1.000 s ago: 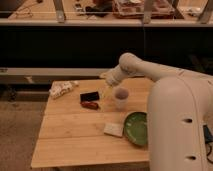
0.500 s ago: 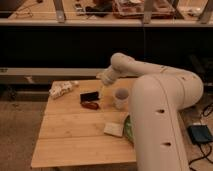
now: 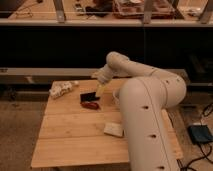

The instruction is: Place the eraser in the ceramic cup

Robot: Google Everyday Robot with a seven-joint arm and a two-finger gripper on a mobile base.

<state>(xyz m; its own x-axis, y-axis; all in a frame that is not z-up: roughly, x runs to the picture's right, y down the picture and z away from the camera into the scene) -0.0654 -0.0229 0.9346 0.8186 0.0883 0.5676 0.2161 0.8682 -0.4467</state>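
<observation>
The eraser (image 3: 88,96) is a small flat black block on the wooden table (image 3: 70,135), left of centre near the far edge. My gripper (image 3: 100,89) hangs just right of the eraser, at or very close to its right end. The arm reaches in from the right and fills the right side of the view. The ceramic cup is partly hidden behind the arm.
A reddish-brown oblong thing (image 3: 92,105) lies right in front of the eraser. A pale square pad (image 3: 114,129) lies nearer the front, beside the arm. A crumpled white object (image 3: 62,89) sits at the far left corner. A dark shelf front runs behind the table.
The arm has swung leftward, so it now covers much of the cup and the green bowl. The gripper has come down beside the eraser.
</observation>
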